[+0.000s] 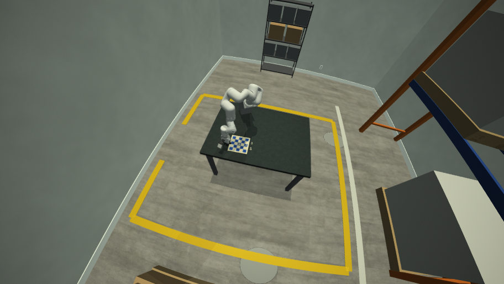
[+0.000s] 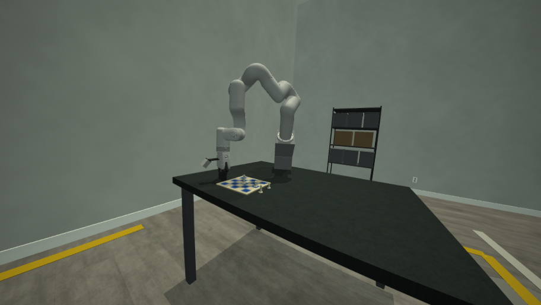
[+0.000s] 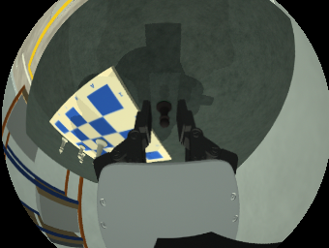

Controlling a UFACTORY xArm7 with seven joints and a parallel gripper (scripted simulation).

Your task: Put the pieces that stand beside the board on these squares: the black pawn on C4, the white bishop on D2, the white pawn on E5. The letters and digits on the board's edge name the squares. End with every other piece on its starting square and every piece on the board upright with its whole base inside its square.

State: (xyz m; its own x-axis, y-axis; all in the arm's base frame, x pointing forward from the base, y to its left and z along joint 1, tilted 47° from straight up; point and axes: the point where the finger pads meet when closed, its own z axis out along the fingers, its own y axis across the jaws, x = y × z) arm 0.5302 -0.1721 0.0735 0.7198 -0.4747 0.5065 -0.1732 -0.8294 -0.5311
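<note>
The black pawn stands on the table beside the board, between the fingers of my gripper. Dark table shows between the pawn and each finger in the wrist view. The fingers are partly open and low over the table. The top and exterior views do not show the pawn clearly. The blue and cream board lies next to the gripper. Beyond its other side stand the white bishop, the taller piece, and the white pawn, the shorter one.
A pale piece and another pale piece stand on the board. They are too small to name. The dark table has its left edge near the gripper. A shelf rack stands at the wall.
</note>
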